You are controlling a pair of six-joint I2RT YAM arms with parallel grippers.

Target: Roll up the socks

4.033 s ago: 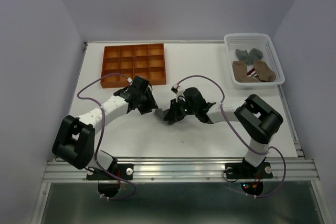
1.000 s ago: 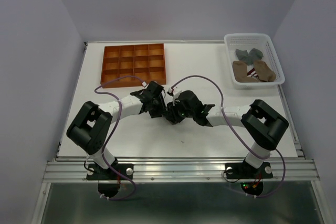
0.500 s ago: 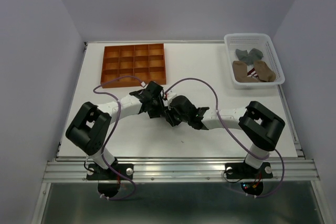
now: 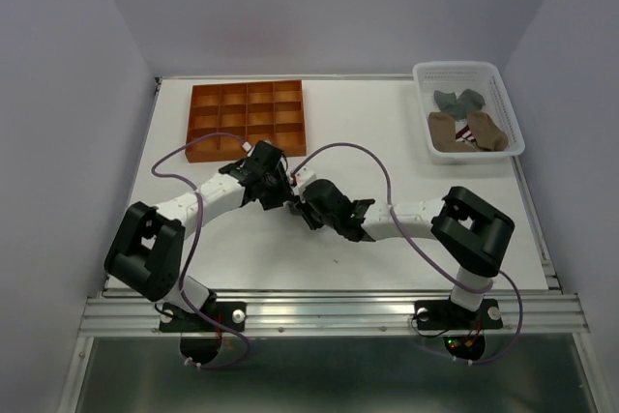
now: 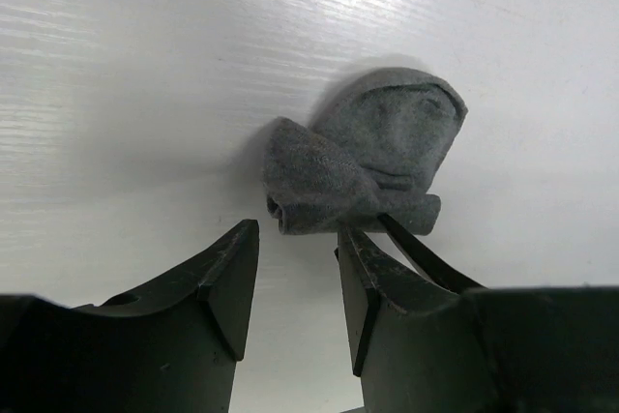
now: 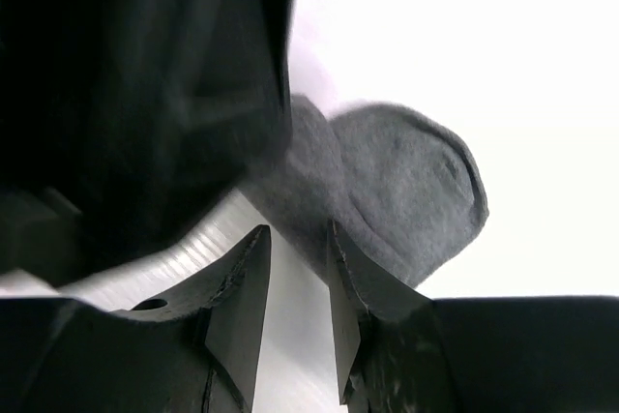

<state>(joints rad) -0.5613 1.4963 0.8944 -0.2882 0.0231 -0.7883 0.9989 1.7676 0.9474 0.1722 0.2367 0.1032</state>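
A grey sock (image 5: 368, 157) lies on the white table, partly rolled, with a folded roll along its near edge. My left gripper (image 5: 295, 249) is open just short of that roll, with bare table between its fingers. My right gripper (image 6: 295, 263) is open too. Its right finger (image 6: 353, 282) lies against the edge of the same sock (image 6: 406, 191), and part of the sock shows in its gap. In the top view both grippers, left (image 4: 283, 197) and right (image 4: 306, 210), meet at mid-table and hide the sock. More socks (image 4: 462, 121), grey and tan, lie in the basket.
A white basket (image 4: 502, 94) stands at the back right corner. An orange tray (image 4: 247, 119) with several compartments sits at the back left, just beyond the left arm. Purple cables loop over both arms.
Both grippers have stayed nearly in place over mid-table. The left arm's elbow has swung outward.
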